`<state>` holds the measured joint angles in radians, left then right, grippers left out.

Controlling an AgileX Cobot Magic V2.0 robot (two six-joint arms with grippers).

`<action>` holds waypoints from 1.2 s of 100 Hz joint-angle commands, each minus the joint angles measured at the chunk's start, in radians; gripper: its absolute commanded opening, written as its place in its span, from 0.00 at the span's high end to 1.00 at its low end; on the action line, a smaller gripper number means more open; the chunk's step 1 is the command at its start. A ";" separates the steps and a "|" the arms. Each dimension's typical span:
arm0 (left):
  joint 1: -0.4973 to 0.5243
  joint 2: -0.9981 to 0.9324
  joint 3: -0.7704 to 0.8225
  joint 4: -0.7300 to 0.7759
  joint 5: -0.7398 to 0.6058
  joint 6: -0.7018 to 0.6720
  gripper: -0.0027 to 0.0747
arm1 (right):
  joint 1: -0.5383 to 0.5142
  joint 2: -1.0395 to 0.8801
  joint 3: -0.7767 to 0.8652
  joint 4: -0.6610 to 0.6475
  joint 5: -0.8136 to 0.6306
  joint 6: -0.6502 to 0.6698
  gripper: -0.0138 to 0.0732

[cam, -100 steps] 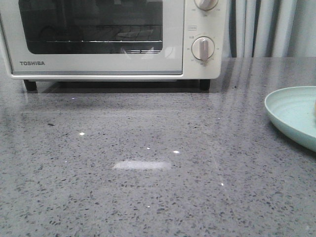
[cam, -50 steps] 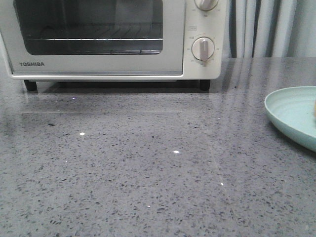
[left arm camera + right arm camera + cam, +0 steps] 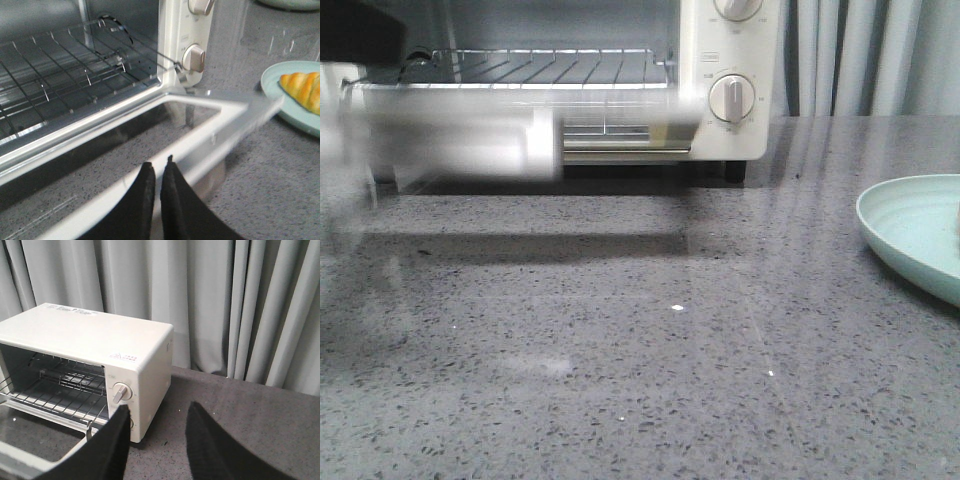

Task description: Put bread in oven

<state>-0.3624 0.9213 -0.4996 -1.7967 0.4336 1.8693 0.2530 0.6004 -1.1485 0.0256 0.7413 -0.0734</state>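
Observation:
The white oven (image 3: 730, 60) stands at the back left with its glass door (image 3: 450, 140) swung down and blurred by motion. Its wire rack (image 3: 550, 65) is bare. In the left wrist view my left gripper (image 3: 158, 162) is shut, its tips right over the door's (image 3: 215, 130) top rim; I cannot tell if they touch it. The bread (image 3: 302, 90) lies on a pale green plate (image 3: 272, 85), to the right of the oven (image 3: 172, 40). My right gripper (image 3: 159, 407) is open and empty, raised over the table right of the oven (image 3: 90, 330).
The plate (image 3: 910, 230) sits at the table's right edge in the front view. Grey curtains (image 3: 225, 305) hang behind the speckled grey table (image 3: 650, 380). A dark part of my left arm (image 3: 360, 30) shows at the top left.
The oven door was closed in both earlier frames. Now it has swung down and open, still blurred, and the rack shows. My left arm has come into view at the top left.

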 commanded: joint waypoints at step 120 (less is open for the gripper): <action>-0.098 -0.616 -0.182 0.598 -0.001 -0.783 0.99 | 0.002 0.600 -0.015 -0.183 0.430 0.094 0.15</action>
<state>-0.4515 0.2948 -0.6353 -1.1965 0.4472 1.1229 0.2530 1.1962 -1.1323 -0.0998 1.1554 0.0000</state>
